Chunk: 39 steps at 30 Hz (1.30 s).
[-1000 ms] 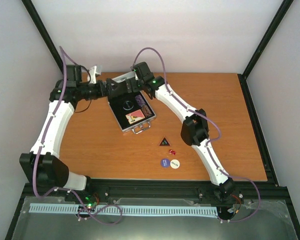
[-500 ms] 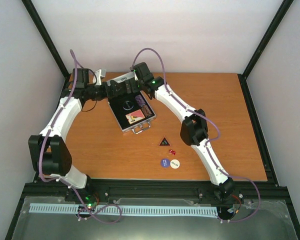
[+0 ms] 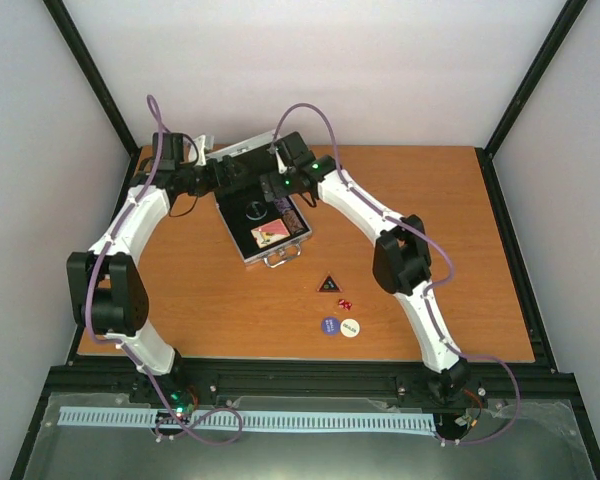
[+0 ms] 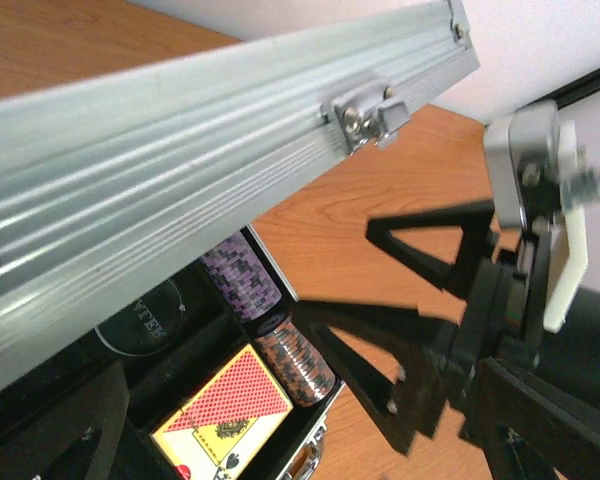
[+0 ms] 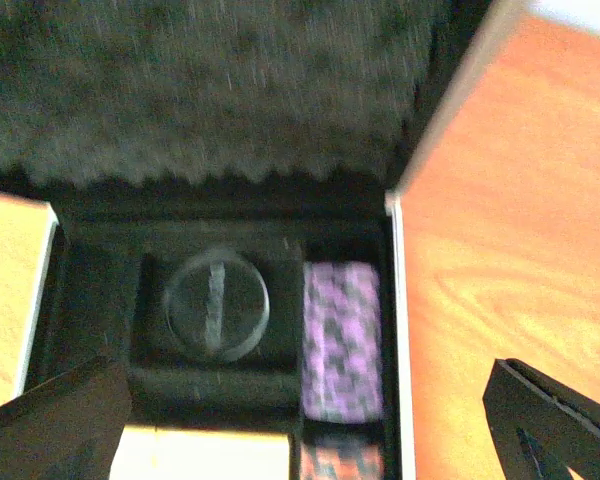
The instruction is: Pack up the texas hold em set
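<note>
The silver case [image 3: 242, 243] lies open at the back of the table, with its lid [image 3: 232, 151] tilted up. Inside are a purple chip stack [image 4: 240, 276], an orange-brown chip stack [image 4: 298, 362], the card box [image 4: 223, 410] and a clear disc [image 5: 215, 305] in black foam. My left gripper [image 3: 223, 178] is open beside the lid, whose outer face [image 4: 180, 150] fills the top of its wrist view. My right gripper [image 3: 270, 187] is open and empty, hovering over the case interior. A black triangle [image 3: 328, 283], red dice [image 3: 345, 303], a blue disc [image 3: 329, 325] and a white disc [image 3: 350, 327] lie loose on the table.
The loose pieces lie in front and to the right of the case, toward the near edge. The case handle [image 3: 281, 257] faces them. Black frame posts [image 3: 90, 80] and white walls stand round the wooden table [image 3: 460, 250].
The left arm has swung back and its elbow has come down. The right gripper has moved from the lid down over the open case. The lid has tilted slightly further back.
</note>
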Each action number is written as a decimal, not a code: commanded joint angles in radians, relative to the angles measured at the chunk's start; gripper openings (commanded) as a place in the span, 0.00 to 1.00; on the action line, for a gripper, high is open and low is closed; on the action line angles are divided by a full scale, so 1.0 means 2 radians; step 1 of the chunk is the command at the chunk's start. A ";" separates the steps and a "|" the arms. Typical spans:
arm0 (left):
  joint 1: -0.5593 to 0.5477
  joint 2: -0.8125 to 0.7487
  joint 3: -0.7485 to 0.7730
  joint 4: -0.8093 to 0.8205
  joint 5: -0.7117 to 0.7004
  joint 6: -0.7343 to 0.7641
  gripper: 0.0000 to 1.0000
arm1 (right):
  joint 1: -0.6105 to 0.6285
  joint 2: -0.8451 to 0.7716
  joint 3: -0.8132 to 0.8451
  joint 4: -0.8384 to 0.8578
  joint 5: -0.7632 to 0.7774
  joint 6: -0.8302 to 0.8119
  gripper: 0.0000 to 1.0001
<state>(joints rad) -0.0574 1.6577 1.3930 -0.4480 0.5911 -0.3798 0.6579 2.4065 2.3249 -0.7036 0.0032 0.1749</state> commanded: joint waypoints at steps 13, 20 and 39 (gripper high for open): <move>-0.001 -0.019 0.023 -0.010 -0.015 0.019 0.97 | -0.006 -0.073 -0.161 -0.103 -0.009 0.058 1.00; -0.001 -0.020 0.027 -0.013 -0.011 0.017 0.97 | -0.006 -0.029 -0.126 -0.121 -0.009 0.057 1.00; -0.001 -0.042 0.035 -0.050 0.004 0.016 0.97 | 0.002 -0.036 -0.217 -0.120 0.053 0.045 0.99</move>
<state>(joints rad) -0.0570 1.6268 1.4151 -0.5220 0.5694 -0.3580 0.6559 2.3463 1.9934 -0.9005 0.0635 0.2863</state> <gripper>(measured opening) 0.970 0.992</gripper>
